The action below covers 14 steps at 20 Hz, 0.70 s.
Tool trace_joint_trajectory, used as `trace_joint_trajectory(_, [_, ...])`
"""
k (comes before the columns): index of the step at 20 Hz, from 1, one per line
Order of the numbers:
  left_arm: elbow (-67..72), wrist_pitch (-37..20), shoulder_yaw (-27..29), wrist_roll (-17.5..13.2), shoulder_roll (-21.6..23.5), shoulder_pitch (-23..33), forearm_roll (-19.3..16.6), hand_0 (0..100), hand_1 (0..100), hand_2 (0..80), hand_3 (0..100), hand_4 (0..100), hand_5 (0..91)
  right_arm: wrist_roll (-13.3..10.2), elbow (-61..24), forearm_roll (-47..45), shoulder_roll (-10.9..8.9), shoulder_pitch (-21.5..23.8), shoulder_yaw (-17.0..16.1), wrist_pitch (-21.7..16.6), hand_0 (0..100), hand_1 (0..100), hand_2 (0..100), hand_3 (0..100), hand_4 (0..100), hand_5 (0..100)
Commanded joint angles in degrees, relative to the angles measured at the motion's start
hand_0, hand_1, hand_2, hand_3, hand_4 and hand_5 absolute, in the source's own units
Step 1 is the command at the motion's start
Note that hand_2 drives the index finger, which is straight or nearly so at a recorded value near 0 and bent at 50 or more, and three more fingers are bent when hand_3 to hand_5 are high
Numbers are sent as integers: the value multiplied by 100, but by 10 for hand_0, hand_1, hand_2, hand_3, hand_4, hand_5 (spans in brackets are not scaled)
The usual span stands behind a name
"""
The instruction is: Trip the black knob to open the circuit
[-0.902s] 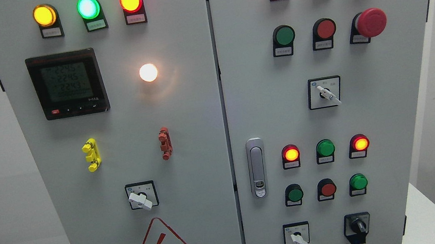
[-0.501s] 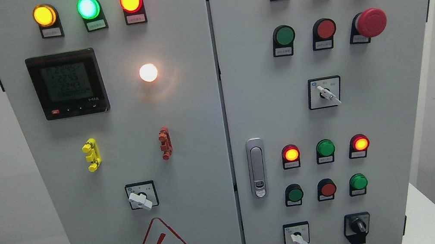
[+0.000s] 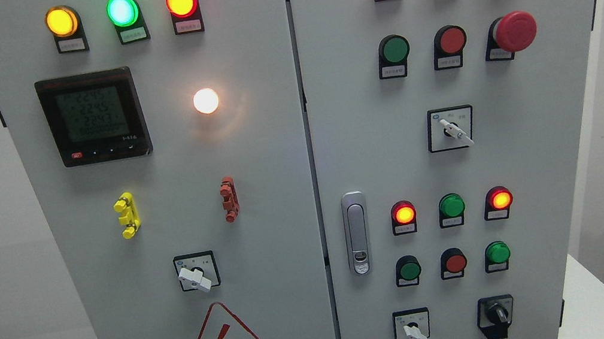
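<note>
remaining untouched, black knob (image 3: 498, 315)

We see a light grey cabinet (image 3: 252, 159) of smooth, matt painted metal. Its oblong silver door latch (image 3: 357, 232) near the right door's left edge looks like polished metal. The black rotary knob (image 3: 497, 315) at that door's lower right corner appears glossy plastic, as does the red mushroom-shaped button (image 3: 514, 31). The black-framed square meter (image 3: 93, 117) shows a shiny screen.
</note>
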Motion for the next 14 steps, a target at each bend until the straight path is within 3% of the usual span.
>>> trace_joint_trajectory(1, [0,-11,14,-2,1,-12,14,120,389,0,0,0,0,-19,-26,-19,23,-3,-71,-262,0,58,0,0,0,0])
trace_joint_trajectory(5, [0,-20,14,-2,1,-12,14,120,389,0,0,0,0,-2,-464,-2,101,59,-361,-641,0,55,0,0,0,0])
trace_joint_trajectory(6, [0,-20,14,-2,1,-12,14,120,389,0,0,0,0,42,-727,7,163,129,-474,-641,0,53,0,70,11,0])
trace_joint_trajectory(7, [0,-20,14,-2,1,-12,14,120,389,0,0,0,0,60,-1025,7,172,216,-606,-650,0,53,0,232,142,0])
trace_joint_trajectory(8, [0,-11,14,-2,1,-12,14,120,389,0,0,0,0,60,-1281,7,172,278,-677,-659,0,53,0,257,166,0])
trace_joint_trajectory(10, [0,-11,14,-2,1,-12,14,120,389,0,0,0,0,60,-1546,7,172,296,-713,-877,0,51,0,512,370,206])
trace_joint_trajectory(14, [0,-11,14,-2,1,-12,14,120,389,0,0,0,0,60,-1942,7,172,305,-748,-1361,0,43,0,646,482,332])
